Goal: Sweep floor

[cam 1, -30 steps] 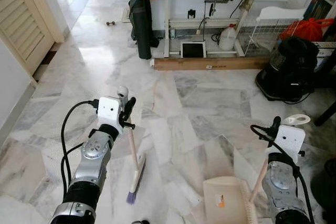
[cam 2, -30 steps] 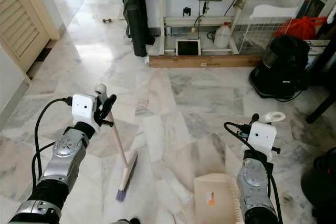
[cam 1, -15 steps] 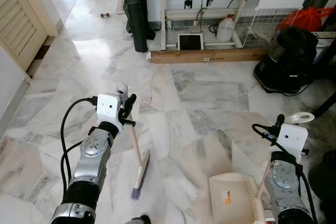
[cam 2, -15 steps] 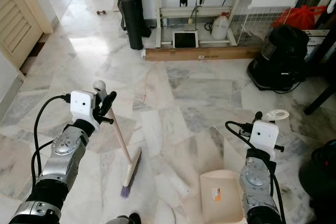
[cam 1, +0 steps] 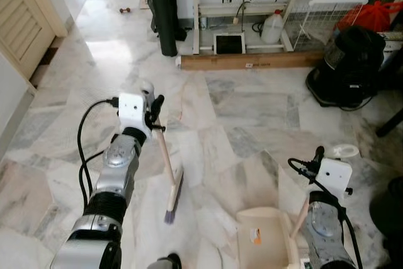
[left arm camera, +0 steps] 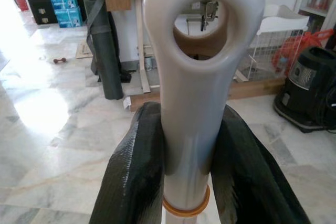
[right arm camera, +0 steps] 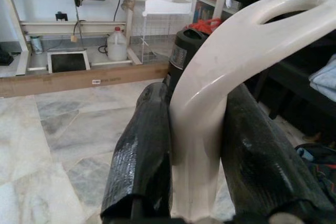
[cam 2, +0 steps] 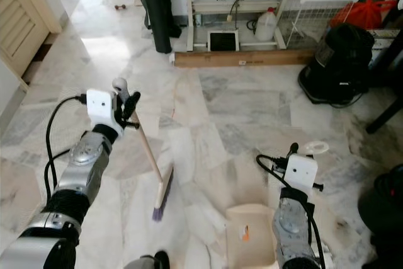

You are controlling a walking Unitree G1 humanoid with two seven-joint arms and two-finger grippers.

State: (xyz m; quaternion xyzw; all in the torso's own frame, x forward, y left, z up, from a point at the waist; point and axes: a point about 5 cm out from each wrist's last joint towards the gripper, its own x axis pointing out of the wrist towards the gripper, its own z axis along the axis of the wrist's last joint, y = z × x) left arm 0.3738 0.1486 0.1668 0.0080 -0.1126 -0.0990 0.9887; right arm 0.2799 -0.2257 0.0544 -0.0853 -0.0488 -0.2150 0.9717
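Note:
My left gripper [cam 1: 153, 110] is shut on the white top of a small broom's handle [left arm camera: 202, 103]. The broom [cam 1: 167, 169] slants down to purple-tipped bristles [cam 1: 170, 216] resting on the marble floor. My right gripper [cam 1: 320, 163] is shut on the cream handle [right arm camera: 210, 108] of a dustpan. The beige dustpan [cam 1: 261, 246] lies flat on the floor to the right of the bristles, with a small orange label on its pan. Both pairs of black fingers [left arm camera: 136, 182] clamp their handles from either side.
A long cardboard box [cam 1: 252, 61] lies along the foot of a workbench ahead. A black vacuum cleaner [cam 1: 346, 70] stands at the right, a dark rolled mat [cam 1: 165, 20] at the bench's left leg. A louvred door [cam 1: 22, 26] is at the left.
The camera has shifted and tilted, so the whole scene sits differently. The broom's bristles have swung slightly right, toward the dustpan. The right gripper sits lower, and both it and the dustpan sit further left in the picture.

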